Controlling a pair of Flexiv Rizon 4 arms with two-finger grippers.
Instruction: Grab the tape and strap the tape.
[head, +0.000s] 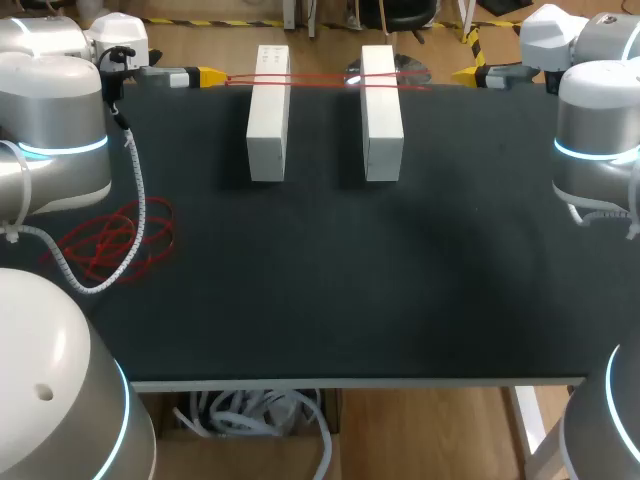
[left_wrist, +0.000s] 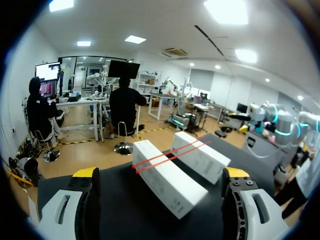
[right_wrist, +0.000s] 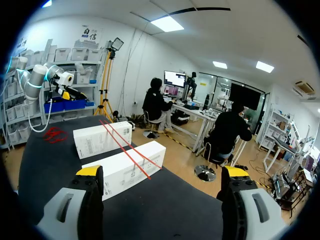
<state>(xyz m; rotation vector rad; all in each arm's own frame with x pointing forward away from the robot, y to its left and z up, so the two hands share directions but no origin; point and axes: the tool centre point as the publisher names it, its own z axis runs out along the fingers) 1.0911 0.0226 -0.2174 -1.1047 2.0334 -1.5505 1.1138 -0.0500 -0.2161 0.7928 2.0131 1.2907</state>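
Two strands of red tape lie stretched across the far ends of two white boxes, the left box and the right box, which stand side by side on the black bench. The tape's long axis runs from one side of the bench to the other. It crosses the boxes at right angles and lies almost on the line joining the two hands.

The left hand sits at the bench's far left corner, its yellow tip just beside the tape's left end. The right hand faces it from the far right corner, a little clear of the other end. Both wrist views show the fingers spread wide with nothing between them, so neither hand grips the tape.

A loose tangle of red tape rests on the bench near the left arm, well apart from the boxes.

Judged from this layout, each arm has only to come in along the tape's own line. The left looks marginally nearer its end, and grasping appears to be the step in hand.
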